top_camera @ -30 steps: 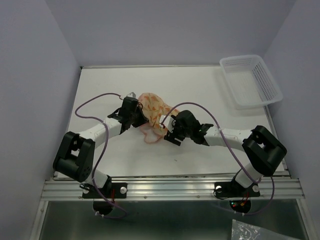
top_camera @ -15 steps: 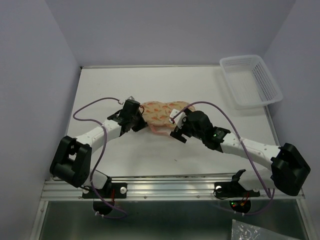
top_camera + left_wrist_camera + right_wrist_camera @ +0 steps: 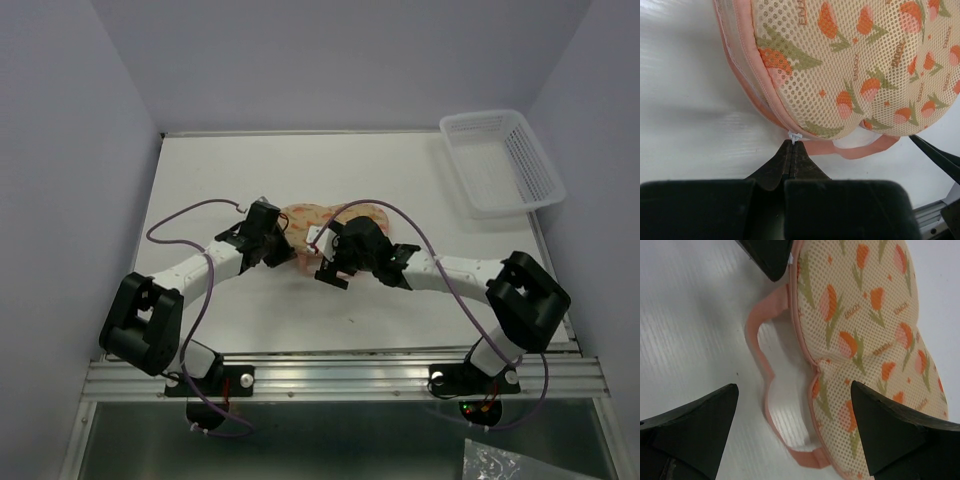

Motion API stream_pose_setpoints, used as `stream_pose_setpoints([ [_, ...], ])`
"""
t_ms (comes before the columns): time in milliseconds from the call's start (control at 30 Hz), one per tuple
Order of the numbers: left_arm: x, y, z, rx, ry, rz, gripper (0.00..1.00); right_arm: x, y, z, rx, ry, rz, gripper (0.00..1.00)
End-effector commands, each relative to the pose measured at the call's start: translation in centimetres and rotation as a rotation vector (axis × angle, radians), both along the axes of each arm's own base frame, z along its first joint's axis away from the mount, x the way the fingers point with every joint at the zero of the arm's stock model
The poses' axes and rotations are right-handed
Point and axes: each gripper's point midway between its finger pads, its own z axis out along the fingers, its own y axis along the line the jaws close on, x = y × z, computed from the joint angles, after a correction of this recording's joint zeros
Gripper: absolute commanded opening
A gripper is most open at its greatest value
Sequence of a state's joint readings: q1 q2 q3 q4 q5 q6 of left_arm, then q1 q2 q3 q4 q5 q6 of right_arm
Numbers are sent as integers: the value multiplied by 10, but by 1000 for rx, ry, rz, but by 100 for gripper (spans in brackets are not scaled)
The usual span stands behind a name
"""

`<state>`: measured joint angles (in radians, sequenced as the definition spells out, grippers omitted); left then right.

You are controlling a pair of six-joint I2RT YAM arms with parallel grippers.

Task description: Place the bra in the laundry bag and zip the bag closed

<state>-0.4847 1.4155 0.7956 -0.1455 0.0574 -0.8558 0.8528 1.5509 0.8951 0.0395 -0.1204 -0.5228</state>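
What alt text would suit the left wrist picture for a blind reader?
The left tool, shut, pinches the white zip pull at the edge of the laundry bag, a peach mesh case with orange tulips. Its pink loop lies on the white table.

The peach, tulip-printed mesh laundry bag [image 3: 305, 217] lies flat, folded shut, pink loop [image 3: 755, 340] alongside.

The top external camera looks steeply down from above and behind the arm bases, far enough back to hold the whole white surface [image 3: 400, 170]. Both wrist cameras sit close, looking along their own jaws from opposite sides at the cream-peach, tulip-printed mesh laundry bag [image 3: 850, 65], and both show its pink fabric loop [image 3: 765, 385].
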Motion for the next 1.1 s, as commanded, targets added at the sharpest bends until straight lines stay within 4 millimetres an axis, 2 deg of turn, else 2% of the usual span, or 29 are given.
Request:
stream_pose_setpoints([
  [0, -1, -6, 13, -38, -37, -11, 0, 19, 49, 30, 126, -133, 107, 100],
  [200, -1, -12, 18, -59, -50, -33, 0, 35, 64, 16, 131, -177, 117, 96],
  [267, -1, -14, 17, -64, -47, -43, 0, 35, 70, 3, 119, -159, 144, 92],
  [367, -3, -16, 15, -68, -37, -55, 0, 37, 78, 1, 144, -168, 157, 84],
  [400, -3, -16, 14, -68, -35, -57, 0, 39, 81, 5, 165, -183, 158, 74],
  [467, -3, -16, 14, -69, -33, -59, 0, 41, 82, 7, 178, -199, 157, 60],
  [500, -3, -16, 13, -65, -30, -59, 0, 42, 82, 10, 192, -214, 148, 43],
  [533, -4, -16, 12, -65, -26, -60, 0, 43, 81, 12, 199, -229, 141, 36],
  [633, -4, -15, 9, -59, -19, -52, 0, 44, 76, 11, 199, -250, 124, 24],
  [700, -3, -15, 9, -59, -17, -49, 0, 42, 73, 7, 189, -252, 127, 19],
  [733, -3, -15, 8, -57, -15, -48, 0, 41, 72, 6, 188, -253, 131, 12],
  [833, 2, -6, 5, -29, -5, -18, 0, 36, 65, -2, 166, -253, 138, 5],
  [900, 3, -3, 4, -23, -2, -8, 0, 35, 60, -4, 157, -254, 126, 5],
  [1033, 15, 28, -5, 10, 9, 85, 0, 30, 47, -2, 148, -266, 102, 2],
  [1067, 17, 33, -6, 15, 10, 100, 0, 31, 44, 4, 157, -276, 89, 2],
])
